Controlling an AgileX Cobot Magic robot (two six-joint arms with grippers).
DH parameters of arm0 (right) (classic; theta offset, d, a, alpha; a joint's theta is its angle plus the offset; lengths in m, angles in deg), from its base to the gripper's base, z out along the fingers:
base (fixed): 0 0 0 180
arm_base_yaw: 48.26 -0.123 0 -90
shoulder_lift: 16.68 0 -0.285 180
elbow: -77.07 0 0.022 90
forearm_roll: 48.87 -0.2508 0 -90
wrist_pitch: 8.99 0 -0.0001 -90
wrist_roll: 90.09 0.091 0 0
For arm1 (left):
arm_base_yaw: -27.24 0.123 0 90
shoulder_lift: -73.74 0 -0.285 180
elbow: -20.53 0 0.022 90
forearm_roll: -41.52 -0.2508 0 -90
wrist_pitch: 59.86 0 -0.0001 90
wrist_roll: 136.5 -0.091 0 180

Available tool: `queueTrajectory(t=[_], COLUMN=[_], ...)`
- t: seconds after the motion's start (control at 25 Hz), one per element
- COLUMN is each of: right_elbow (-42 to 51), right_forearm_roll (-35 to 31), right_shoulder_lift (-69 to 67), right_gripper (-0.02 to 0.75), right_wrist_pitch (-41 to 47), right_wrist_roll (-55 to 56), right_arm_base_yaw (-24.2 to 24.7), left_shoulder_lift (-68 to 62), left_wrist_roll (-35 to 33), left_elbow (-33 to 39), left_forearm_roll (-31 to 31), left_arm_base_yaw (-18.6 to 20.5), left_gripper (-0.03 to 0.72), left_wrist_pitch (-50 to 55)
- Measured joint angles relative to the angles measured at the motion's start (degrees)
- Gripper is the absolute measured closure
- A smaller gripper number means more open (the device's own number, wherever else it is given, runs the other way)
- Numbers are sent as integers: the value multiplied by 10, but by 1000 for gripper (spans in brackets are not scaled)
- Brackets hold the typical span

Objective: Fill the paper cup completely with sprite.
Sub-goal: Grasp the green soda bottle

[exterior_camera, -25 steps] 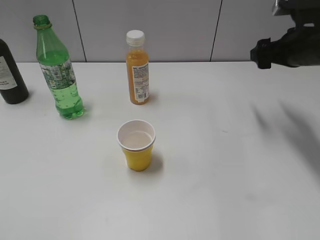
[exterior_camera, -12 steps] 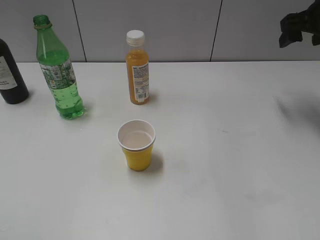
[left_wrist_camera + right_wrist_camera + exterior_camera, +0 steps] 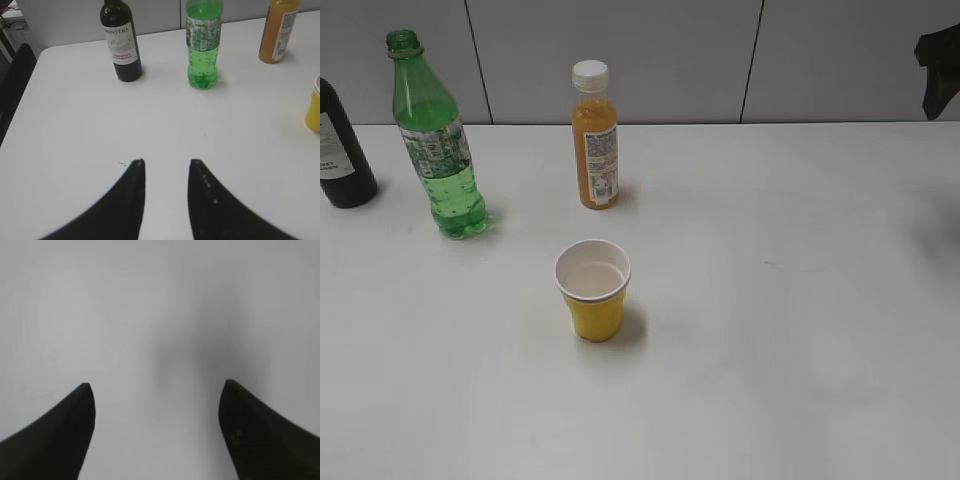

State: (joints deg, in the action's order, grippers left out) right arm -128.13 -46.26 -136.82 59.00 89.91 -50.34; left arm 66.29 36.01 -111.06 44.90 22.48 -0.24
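Observation:
The yellow paper cup (image 3: 592, 290) stands upright in the middle of the white table, its white inside facing up; I cannot tell whether liquid is in it. In the left wrist view only its edge shows, the paper cup (image 3: 314, 110) at the far right. The sprite, an uncapped green bottle (image 3: 435, 140), stands at the back left, partly full. My left gripper (image 3: 167, 161) hovers over bare table well short of the sprite bottle (image 3: 203, 45), open with nothing between its fingers. My right gripper (image 3: 157, 385) is wide open over bare table. Only a dark part of the right arm (image 3: 940, 70) shows at the exterior view's right edge.
An orange juice bottle (image 3: 595, 140) with a white cap stands behind the cup. A dark bottle (image 3: 340, 145) with a white label stands left of the sprite. The table's left edge (image 3: 20, 100) runs close to the dark bottle (image 3: 120, 42).
The right arm has drawn back to the right, almost out of the exterior view. The cup and the bottles have not moved.

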Motion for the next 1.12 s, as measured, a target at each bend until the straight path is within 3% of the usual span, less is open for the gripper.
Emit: queueTrajectory(t=[0.2,0.76,1.12], right_elbow=[52,374,521], right_forearm_roll=[-45,-50,-57], right_shoulder_lift=[52,281,446], right_gripper=[147,148,148], right_wrist_pitch=[1,-9,-37], right_wrist_roll=[-13,-42,-42], right_arm_base_yaw=[1,1,1], left_shoulder_lift=[0,0,0], left_wrist_roll=[0,0,0], left_elbow=[0,0,0], left_forearm_roll=[0,-7,-7], left_arm_base_yaw=[0,0,0], left_gripper=[451,451,439], left_wrist_pitch=[0,0,0])
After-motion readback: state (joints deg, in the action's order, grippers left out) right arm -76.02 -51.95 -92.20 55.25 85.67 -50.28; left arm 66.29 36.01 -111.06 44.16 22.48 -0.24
